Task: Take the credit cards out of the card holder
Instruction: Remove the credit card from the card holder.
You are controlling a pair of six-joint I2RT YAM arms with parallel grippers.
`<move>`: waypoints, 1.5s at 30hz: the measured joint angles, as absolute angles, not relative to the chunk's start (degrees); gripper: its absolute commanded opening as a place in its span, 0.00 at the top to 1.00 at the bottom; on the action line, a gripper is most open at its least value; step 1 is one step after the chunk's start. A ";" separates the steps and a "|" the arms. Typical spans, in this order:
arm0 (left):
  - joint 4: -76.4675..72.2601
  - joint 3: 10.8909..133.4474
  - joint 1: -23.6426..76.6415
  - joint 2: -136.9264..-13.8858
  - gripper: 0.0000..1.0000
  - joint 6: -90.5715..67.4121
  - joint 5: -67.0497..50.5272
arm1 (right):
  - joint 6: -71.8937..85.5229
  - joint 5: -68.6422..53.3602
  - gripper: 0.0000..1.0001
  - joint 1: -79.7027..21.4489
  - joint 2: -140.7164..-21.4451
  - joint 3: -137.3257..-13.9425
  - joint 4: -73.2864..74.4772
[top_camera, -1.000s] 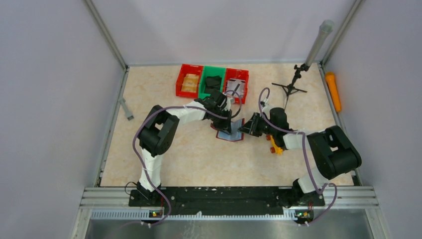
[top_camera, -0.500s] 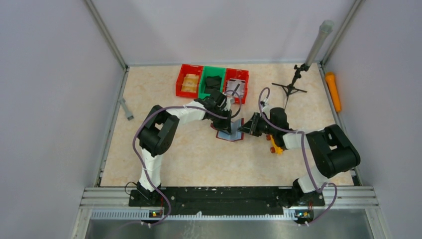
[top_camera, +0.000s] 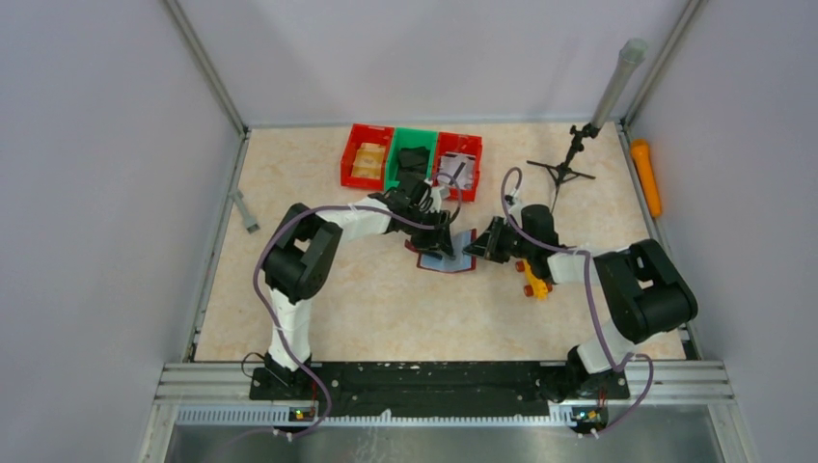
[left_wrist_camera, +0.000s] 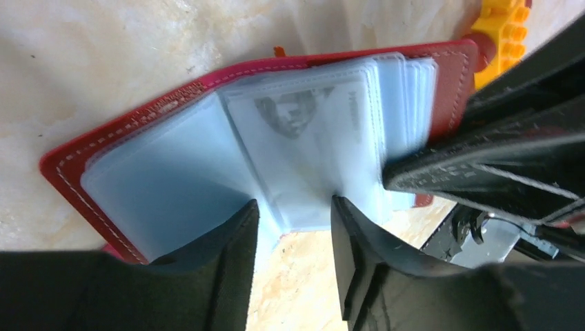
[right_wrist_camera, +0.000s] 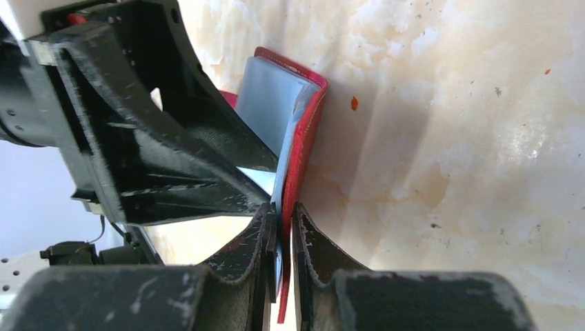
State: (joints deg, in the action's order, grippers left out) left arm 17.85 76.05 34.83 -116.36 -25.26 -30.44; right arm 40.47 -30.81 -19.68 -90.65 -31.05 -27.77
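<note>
The card holder [top_camera: 453,262] lies open on the table, dark red with shiny pale-blue sleeves. In the left wrist view the card holder [left_wrist_camera: 138,148] shows fanned sleeves, and a card with a printed face [left_wrist_camera: 303,114] sits in one sleeve. My left gripper [top_camera: 441,241] is open, its fingers [left_wrist_camera: 221,255] hovering at the sleeves' near edge, holding nothing. My right gripper [top_camera: 476,249] is shut on the holder's right cover flap [right_wrist_camera: 303,138], pinched with some sleeves between its fingers [right_wrist_camera: 314,248]. The flap stands tilted up off the table.
Two red bins [top_camera: 366,154] and a green bin [top_camera: 409,159] stand behind the holder. A yellow and red toy [top_camera: 533,280] lies under my right arm. A small tripod [top_camera: 569,169], an orange object [top_camera: 646,177] and a grey bar [top_camera: 245,210] sit near the edges.
My right gripper has closed on the right flap. My left gripper has shifted a little up over the sleeves.
</note>
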 measured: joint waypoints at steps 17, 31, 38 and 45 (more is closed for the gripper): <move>10.83 69.84 33.82 -111.37 0.07 -26.48 -34.39 | 40.25 -31.99 1.00 -19.77 -90.63 -31.11 -27.75; 12.23 70.28 34.11 -111.28 0.21 -25.32 -31.94 | 41.80 -34.61 1.00 -19.77 -90.63 -29.87 -31.99; 15.25 71.92 36.10 -111.24 0.28 -24.03 -26.48 | 41.63 -33.80 1.00 -19.75 -90.63 -29.69 -31.42; 14.61 70.39 35.51 -109.86 0.36 -25.15 -26.06 | 41.60 -33.47 1.00 -19.77 -90.63 -29.69 -30.55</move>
